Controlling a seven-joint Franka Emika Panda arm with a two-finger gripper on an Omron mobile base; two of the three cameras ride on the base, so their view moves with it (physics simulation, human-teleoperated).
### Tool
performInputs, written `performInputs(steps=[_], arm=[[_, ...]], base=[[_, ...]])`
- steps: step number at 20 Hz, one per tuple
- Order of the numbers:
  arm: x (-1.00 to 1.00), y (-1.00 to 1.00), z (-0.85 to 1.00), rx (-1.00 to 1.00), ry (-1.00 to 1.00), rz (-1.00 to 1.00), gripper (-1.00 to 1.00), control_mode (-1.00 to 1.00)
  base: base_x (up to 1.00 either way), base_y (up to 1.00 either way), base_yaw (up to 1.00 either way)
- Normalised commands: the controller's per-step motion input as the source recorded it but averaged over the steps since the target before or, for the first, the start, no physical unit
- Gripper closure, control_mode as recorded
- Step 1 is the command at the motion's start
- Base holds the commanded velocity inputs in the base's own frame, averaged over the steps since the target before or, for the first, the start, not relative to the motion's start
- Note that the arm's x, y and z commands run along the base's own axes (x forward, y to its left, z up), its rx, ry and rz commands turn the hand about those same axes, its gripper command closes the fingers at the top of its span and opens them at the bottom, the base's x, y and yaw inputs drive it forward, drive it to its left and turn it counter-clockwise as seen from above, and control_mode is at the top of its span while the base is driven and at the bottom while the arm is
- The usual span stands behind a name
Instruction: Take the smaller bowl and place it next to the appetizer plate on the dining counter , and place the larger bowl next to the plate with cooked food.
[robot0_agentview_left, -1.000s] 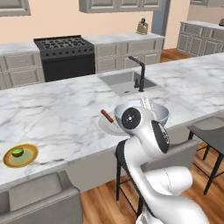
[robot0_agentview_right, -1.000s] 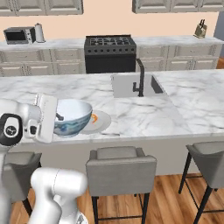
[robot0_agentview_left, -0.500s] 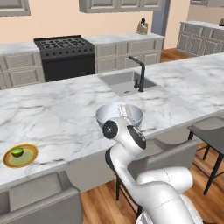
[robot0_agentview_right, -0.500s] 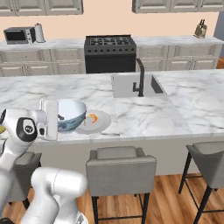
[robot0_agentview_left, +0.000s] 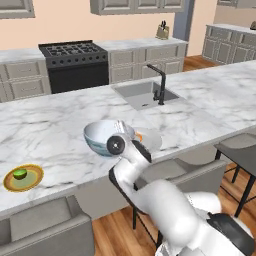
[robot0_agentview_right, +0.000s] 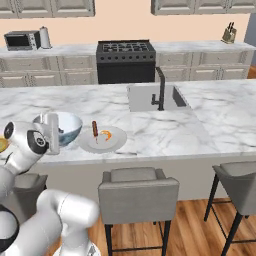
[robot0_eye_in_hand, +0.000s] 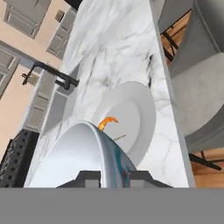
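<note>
Porcelain larger bowl (robot0_agentview_left: 103, 137) pinched at rim by claw (robot0_eye_in_hand: 112, 176), seemingly just above dining counter (robot0_agentview_left: 60, 110), beside white plate (robot0_agentview_right: 112, 140).

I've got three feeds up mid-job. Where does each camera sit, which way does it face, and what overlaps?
Left base view: behind the arm's left, looking over the dining counter; arm lower right, tool on the larger bowl.
Right base view: behind its right; arm lower left, bowl beside the white plate.
Hand view: along the tool, bowl rim clamped.
Shared: bowl, plate, faucet.
</note>
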Motion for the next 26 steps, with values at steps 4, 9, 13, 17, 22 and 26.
performInputs(steps=[4,9,13,17,22,26], arm=[[0.56,0.13,-0.84,0.02,-0.16,-0.07,1.0,-1.0],[0.89,0.6,-0.59,0.06,-0.09,-0.04,1.0,-1.0],[0.82,0.73,-0.43,0.17,0.0,0.03,1.0,-1.0],[0.18,0.23,-0.71,0.0,0.1,-0.03,1.0,-1.0],[0.02,0.43,-0.49,-0.04,0.11,-0.12,1.0,-1.0],[-0.25,0.99,0.34,-0.13,-0.1,-0.11,-1.0,-1.0]], base=[[0.0,0.0,0.0],[0.0,0.0,0.0],[0.0,0.0,0.0],[0.0,0.0,0.0],[0.0,0.0,0.0],[0.0,0.0,0.0]])
